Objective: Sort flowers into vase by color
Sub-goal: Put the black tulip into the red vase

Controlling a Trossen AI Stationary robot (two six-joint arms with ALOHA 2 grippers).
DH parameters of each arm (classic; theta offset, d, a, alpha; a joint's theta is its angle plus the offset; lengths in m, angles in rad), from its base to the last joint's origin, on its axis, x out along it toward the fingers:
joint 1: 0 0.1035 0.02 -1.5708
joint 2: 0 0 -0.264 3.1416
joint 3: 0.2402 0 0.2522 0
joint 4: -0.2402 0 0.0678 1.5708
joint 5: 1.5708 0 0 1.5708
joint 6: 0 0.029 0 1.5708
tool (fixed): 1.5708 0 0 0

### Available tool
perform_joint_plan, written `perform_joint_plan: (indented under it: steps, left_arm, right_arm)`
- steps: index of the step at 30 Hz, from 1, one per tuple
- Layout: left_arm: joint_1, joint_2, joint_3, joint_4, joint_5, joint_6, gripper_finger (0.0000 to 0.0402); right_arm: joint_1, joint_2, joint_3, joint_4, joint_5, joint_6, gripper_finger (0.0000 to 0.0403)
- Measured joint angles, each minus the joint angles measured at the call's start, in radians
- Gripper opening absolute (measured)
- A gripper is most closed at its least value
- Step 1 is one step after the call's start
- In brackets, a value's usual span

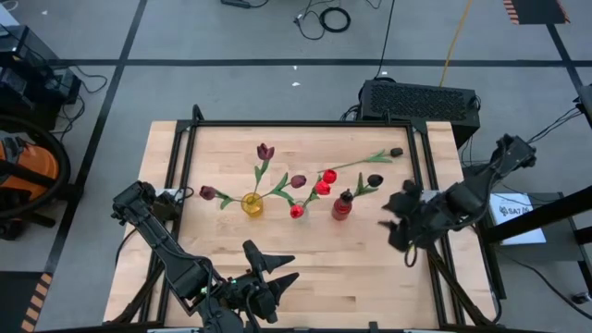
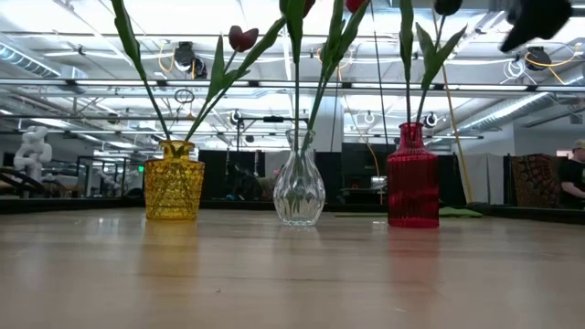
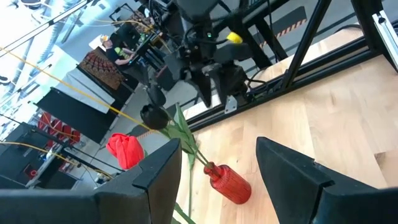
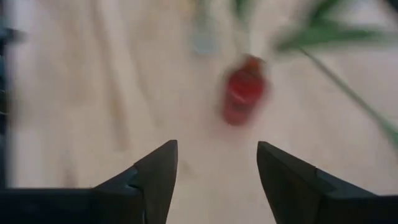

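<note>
Three vases stand in a row mid-table: a yellow vase (image 1: pixel 252 204), a clear vase (image 2: pixel 299 190) and a red vase (image 1: pixel 342 207). The flowers (image 1: pixel 298 182) stand in them with stems rising and fanning outward, maroon heads over the yellow vase, red heads over the clear one, near-black heads leaning from the red vase toward the table's far right. The right gripper (image 1: pixel 400 225) hovers just right of the red vase, jaws spread and empty; the left gripper (image 1: pixel 275 270) waits at the near edge, jaws spread.
</note>
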Motion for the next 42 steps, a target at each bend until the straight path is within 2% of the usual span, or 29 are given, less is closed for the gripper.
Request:
perform_joint_plan:
  steps: [4, 7, 10, 12, 15, 21, 26, 30, 34, 38, 42]
  left_arm:
    - [0.000, 0.000, 0.000, 0.005, 0.000, 0.007, 0.0214]
    - [-0.004, 0.000, 0.000, 0.024, 0.000, 0.066, 0.0214]
    - [-0.009, 0.000, 0.000, 0.041, -0.001, 0.111, 0.0214]
    - [-0.015, -0.006, 0.000, 0.039, -0.004, 0.143, 0.0214]
    - [-0.022, -0.032, 0.000, 0.039, -0.026, 0.151, 0.0214]
    - [-0.022, -0.122, 0.000, 0.038, -0.047, 0.151, 0.0214]
    - [-0.004, -0.216, 0.000, -0.025, -0.088, 0.126, 0.0214]
    - [0.009, -0.272, 0.000, -0.151, -0.076, -0.001, 0.0214]
    - [0.007, -0.292, 0.000, -0.354, -0.074, -0.217, 0.0214]
    - [-0.014, -0.289, -0.007, -0.528, -0.076, -0.426, 0.0214]
    - [-0.040, -0.290, -0.059, -0.580, -0.103, -0.535, 0.0214]
  right_arm:
    - [0.027, -0.026, 0.000, -0.215, 0.184, 0.160, 0.0196]
    - [0.027, -0.026, -0.013, -0.316, 0.318, 0.242, 0.0187]
    - [0.012, -0.026, -0.053, -0.362, 0.412, 0.301, 0.0177]
    - [-0.015, -0.027, -0.085, -0.374, 0.422, 0.307, 0.0169]
    - [-0.072, -0.029, -0.124, -0.391, 0.397, 0.296, 0.0154]
    - [-0.231, -0.046, -0.190, -0.372, 0.318, 0.146, 0.0129]
    - [-0.407, -0.063, -0.220, -0.273, 0.235, -0.131, 0.0124]
    - [-0.572, -0.062, -0.221, -0.159, 0.133, -0.362, 0.0123]
    - [-0.759, -0.060, -0.221, -0.061, -0.011, -0.533, 0.0123]
    - [-0.919, -0.060, -0.221, -0.008, -0.129, -0.647, 0.0123]
    - [-1.024, -0.057, -0.222, 0.035, -0.237, -0.707, 0.0123]
